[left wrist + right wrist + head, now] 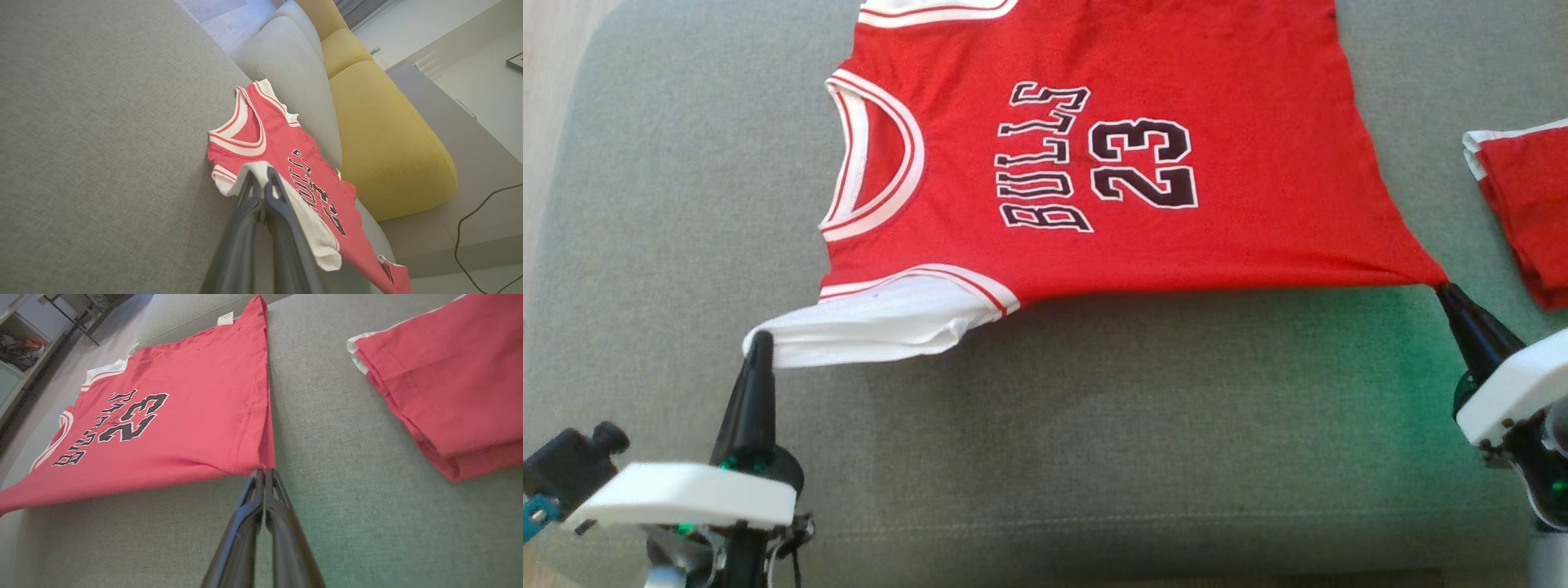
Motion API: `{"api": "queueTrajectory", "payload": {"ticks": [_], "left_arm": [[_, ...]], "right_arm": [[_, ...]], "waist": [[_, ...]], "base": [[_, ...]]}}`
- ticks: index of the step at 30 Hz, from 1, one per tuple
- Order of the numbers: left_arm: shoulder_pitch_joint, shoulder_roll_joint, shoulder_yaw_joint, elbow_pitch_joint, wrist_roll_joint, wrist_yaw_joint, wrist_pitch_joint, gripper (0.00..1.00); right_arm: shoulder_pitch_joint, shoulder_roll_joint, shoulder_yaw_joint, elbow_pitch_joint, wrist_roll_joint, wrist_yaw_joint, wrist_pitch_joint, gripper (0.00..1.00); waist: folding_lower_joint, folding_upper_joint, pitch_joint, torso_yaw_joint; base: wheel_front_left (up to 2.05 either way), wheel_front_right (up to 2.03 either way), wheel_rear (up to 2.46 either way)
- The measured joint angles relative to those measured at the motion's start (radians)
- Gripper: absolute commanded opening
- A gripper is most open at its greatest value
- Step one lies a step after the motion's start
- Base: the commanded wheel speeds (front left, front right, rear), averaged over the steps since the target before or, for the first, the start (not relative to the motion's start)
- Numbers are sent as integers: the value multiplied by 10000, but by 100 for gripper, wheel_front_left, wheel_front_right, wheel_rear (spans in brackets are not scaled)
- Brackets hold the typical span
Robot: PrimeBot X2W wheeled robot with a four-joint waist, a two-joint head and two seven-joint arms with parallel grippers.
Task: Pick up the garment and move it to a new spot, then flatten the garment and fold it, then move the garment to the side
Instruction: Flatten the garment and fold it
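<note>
A grey woven sofa seat is carrying the red sleeveless basketball jersey with white trim, print up and stretched; the left gripper is pinching its white armhole edge, fingers together on cloth; the right gripper is clamping a hem corner likewise; judging by this, both should be pulling evenly and low; a far shelf cubby is holding blurred clutter.

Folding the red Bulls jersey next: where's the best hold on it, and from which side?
Its two near corners, approached from the robot's side. The jersey lies sideways on the grey cushion, neck to the left, so the white shoulder trim and the hem corner end the near edge. The left gripper and right gripper are shut on those, and the edge runs taut between them.
</note>
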Motion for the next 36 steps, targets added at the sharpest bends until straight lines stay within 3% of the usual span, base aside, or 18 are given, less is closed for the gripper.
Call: {"api": "queueTrajectory", "payload": {"ticks": [5,12,20,23,30,31,32,33,34,36], "left_arm": [[-627,-27,-125,364,-21,153,272,0],[-3346,-451,-468,2174,144,48,458,0],[-6043,-744,-773,4571,510,-823,426,0],[-7028,-802,-978,5348,815,-1340,109,0],[-8510,-980,-1024,7262,1287,-2080,-683,0],[-8620,-1035,-1028,7526,1287,-2176,-717,0],[-8698,-1093,-1028,7766,1289,-2255,-790,32],[-8698,-1093,-1028,7766,1289,-2255,-790,93],[-8751,-1177,-1035,8147,1292,-2416,-897,100],[-8749,-1185,-1076,8278,1348,-2522,-972,100]], "right_arm": [[-128,222,27,-677,-717,0,487,0],[-1516,337,100,322,-1442,0,602,0],[-3675,128,58,1889,-2460,0,-25,0],[-4335,-12,199,2389,-2790,0,-337,0],[-5539,-163,437,3557,-3204,0,-1229,0],[-5616,-163,472,3714,-3208,0,-1340,17],[-5677,-163,504,3873,-3212,0,-1461,83],[-5677,-163,504,3873,-3212,0,-1461,100],[-5724,-153,562,4102,-3246,0,-1791,100],[-5722,-148,564,4174,-3244,0,-1967,100]], "waist": [[0,0,-36,53],[2,0,180,159],[3,0,867,193],[4,0,1242,230],[5,-1,2058,319],[6,-1,2123,335],[6,-1,2160,348],[6,-1,2160,348],[5,-1,2157,349],[5,0,2124,340]], "base": [[0,0,0],[0,0,0],[0,0,0],[0,0,0],[0,0,0],[0,0,0],[0,0,0],[0,0,0],[0,0,0],[0,0,0]]}}
